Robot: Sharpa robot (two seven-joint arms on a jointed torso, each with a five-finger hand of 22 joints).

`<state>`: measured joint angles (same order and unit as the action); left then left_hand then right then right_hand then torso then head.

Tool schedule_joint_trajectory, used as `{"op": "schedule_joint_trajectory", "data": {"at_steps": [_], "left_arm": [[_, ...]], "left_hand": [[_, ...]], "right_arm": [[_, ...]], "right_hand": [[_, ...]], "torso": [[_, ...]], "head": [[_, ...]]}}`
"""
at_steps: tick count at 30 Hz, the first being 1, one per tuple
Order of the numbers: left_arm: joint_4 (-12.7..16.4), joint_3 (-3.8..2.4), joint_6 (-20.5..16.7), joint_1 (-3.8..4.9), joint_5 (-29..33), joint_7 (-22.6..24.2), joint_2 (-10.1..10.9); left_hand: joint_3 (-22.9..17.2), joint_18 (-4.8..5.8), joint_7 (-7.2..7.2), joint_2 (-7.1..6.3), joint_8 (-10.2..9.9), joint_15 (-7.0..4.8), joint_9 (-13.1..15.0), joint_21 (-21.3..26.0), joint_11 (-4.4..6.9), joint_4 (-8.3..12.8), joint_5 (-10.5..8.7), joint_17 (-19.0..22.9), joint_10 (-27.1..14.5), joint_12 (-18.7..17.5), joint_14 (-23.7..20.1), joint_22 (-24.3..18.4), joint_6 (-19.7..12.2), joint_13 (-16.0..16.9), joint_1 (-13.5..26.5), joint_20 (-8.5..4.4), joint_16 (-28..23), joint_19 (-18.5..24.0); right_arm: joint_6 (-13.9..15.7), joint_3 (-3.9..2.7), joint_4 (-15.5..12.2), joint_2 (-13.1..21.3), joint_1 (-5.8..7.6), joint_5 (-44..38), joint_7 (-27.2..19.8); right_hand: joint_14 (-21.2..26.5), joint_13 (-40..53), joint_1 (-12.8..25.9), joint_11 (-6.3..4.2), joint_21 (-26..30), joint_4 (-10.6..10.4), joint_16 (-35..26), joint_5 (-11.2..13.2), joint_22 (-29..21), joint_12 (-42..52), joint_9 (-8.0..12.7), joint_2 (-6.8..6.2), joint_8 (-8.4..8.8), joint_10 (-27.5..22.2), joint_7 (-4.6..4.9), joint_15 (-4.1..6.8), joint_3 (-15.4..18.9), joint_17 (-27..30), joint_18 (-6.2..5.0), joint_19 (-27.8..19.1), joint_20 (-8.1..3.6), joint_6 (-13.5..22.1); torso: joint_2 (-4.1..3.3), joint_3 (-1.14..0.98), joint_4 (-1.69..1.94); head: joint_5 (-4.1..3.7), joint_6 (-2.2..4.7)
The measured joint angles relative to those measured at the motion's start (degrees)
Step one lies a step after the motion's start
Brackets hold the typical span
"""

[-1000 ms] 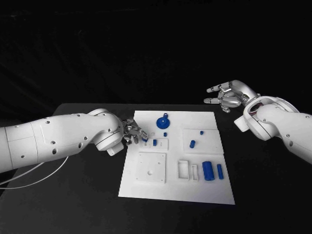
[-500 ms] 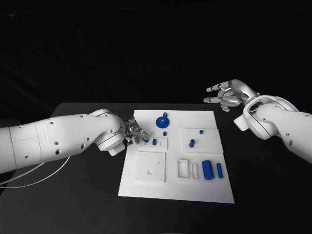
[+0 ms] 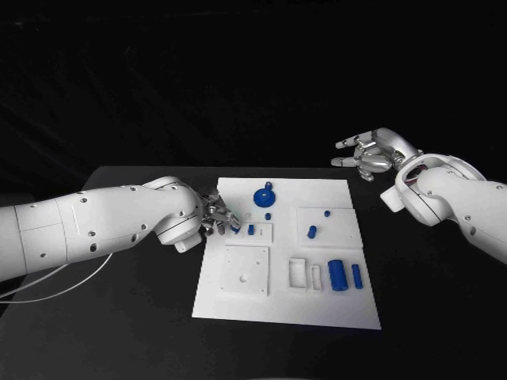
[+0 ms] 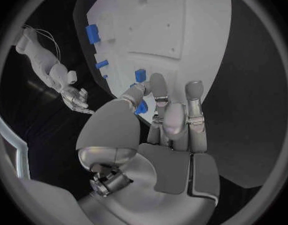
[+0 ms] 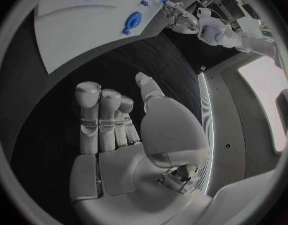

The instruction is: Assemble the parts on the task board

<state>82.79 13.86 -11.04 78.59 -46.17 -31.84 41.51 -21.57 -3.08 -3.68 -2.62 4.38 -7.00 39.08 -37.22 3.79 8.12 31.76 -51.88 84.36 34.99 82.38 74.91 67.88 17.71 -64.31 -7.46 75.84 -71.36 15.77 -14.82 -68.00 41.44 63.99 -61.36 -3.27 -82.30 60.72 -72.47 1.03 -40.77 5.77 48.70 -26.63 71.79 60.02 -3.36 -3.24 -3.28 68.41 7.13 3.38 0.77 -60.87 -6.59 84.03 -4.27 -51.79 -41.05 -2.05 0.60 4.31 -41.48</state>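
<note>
Robot hands work at a black tabletop (image 3: 116,317) with a white task board (image 3: 287,309) lying flat in the middle. The left hand (image 3: 217,218) hangs low over the board's left edge, toward its far end. Its fingers (image 4: 157,87) are drawn together, and its wrist view shows a small blue part (image 4: 141,106) caught between thumb and fingers, so it appears to be pinching that piece. Just beyond the fingertips, toward the board's middle, a small rectangular recess (image 3: 257,232) holds a short blue peg (image 3: 251,230). The left end of the small plate around that recess looks like the target: it lies under the pinched piece and very near, so the coming move seems to be a short one down.

The right hand (image 3: 370,155) floats well apart, past the board's far right corner and above the tabletop. Its fingers are loosely curled with nothing between them.

Other blue parts lie on the board: a round blue gear (image 3: 264,194) near the far edge, a small blue peg (image 3: 312,233) in a square recess at the right, and two blue cylinders (image 3: 338,275) whose long axes run toward the robot, beside empty slots. A square plate (image 3: 245,272) sits in the near left quarter. The room behind is dark.
</note>
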Motion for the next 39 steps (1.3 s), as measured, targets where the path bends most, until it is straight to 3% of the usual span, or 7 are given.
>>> {"op": "schedule_joint_trajectory", "data": {"at_steps": [24, 39], "left_arm": [[0.32, -0.10, 1.21, -0.03, -3.20, -1.42, 0.00], [0.65, -0.14, 1.83, -0.03, -3.26, -1.47, 0.02]], "left_hand": [[0.29, 0.00, 0.00, 0.01, -0.45, 0.17, 1.21, 0.00, 0.00, -0.28, -0.97, 0.34, 0.00, 0.00, 0.01, 0.03, 0.00, -0.12, -0.01, 0.20, 0.00, 0.20], [1.35, 0.00, 0.00, 0.68, -0.33, 0.18, 1.62, 0.19, 0.00, 0.07, -4.09, -0.05, 0.00, 0.00, 0.01, 0.02, 0.00, -0.16, -0.68, 0.20, 0.00, 0.20]], "right_arm": [[-0.08, 0.00, -0.02, 0.01, -0.06, 0.00, 0.00], [-0.09, 0.00, -0.08, 0.10, -0.08, 0.00, 0.00]], "right_hand": [[0.00, 0.00, 0.00, 0.00, 0.00, 0.00, 0.00, 0.00, 0.00, 0.00, 0.01, 0.00, 0.00, 0.00, 0.00, 0.00, 0.00, 0.00, 0.00, 0.00, 0.00, 0.00], [0.00, 0.00, 0.00, 0.00, 0.00, 0.00, 0.00, 0.00, 0.00, 0.00, 0.01, 0.00, 0.00, 0.00, 0.00, 0.00, 0.00, 0.00, 0.00, 0.00, 0.00, 0.00]], "torso": [[0.02, -0.04, -0.03], [0.02, -0.07, -0.03]], "head": [[-0.09, -0.25], [-0.17, -0.29]]}}
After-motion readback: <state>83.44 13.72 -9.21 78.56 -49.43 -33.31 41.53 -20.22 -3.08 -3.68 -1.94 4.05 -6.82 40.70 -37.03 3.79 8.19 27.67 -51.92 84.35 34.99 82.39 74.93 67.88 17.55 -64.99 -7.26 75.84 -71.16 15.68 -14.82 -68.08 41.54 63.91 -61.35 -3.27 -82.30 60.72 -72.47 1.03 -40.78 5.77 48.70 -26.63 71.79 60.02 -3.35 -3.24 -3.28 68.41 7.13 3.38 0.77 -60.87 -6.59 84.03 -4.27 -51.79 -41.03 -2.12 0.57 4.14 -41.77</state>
